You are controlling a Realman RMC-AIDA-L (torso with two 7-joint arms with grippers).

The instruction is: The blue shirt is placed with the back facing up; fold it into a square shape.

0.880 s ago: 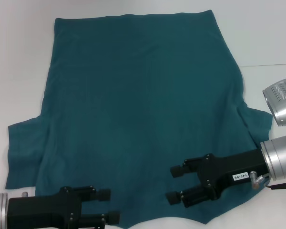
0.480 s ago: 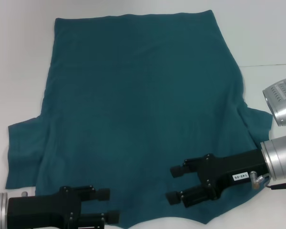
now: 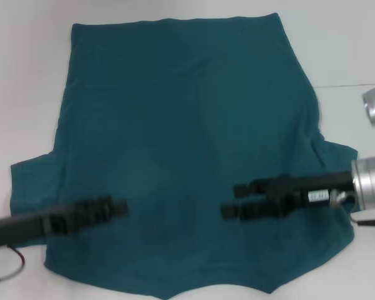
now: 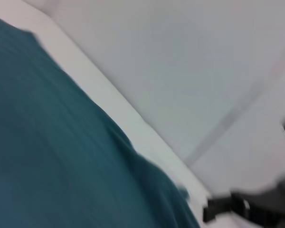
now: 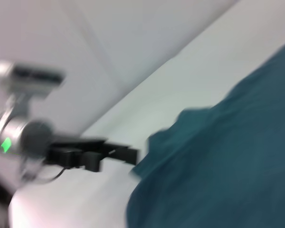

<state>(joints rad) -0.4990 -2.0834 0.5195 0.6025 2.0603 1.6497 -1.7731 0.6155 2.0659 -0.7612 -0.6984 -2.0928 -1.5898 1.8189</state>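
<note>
While both arms reach in from the frame's lower corners, the scene reads like this, near to far:

Near hem: the collar-side edge of the blue shirt [image 3: 175, 156] runs along the bottom of the head view, dipping to a shallow notch at bottom centre, with bare white table [image 3: 25, 75] showing below it.

Left gripper [image 3: 115, 208]: lower left of the head view, over the shirt's lower left part, pointing toward the frame's centre. It is smeared by motion, so I cannot tell how its fingers stand or whether it touches the cloth. A dark cable [image 3: 9, 265] trails under the arm at the bottom left corner.

Right gripper [image 3: 234, 200]: lower right of centre in the head view, over the shirt's lower right part, pointing toward the left gripper and well apart from it. Its two black fingers [image 3: 242, 188] lie one above the other with a wide gap between them, and nothing is held in them. Whether they touch the fabric cannot be told.

Sleeves: one spreads to the left edge at mid-height, the other to the right, just above the right arm's silver wrist.

Shirt body: flat, plain side up, filling the middle of the frame.

Far edge: the straight hem lies near the top of the frame, with table beyond.
</note>
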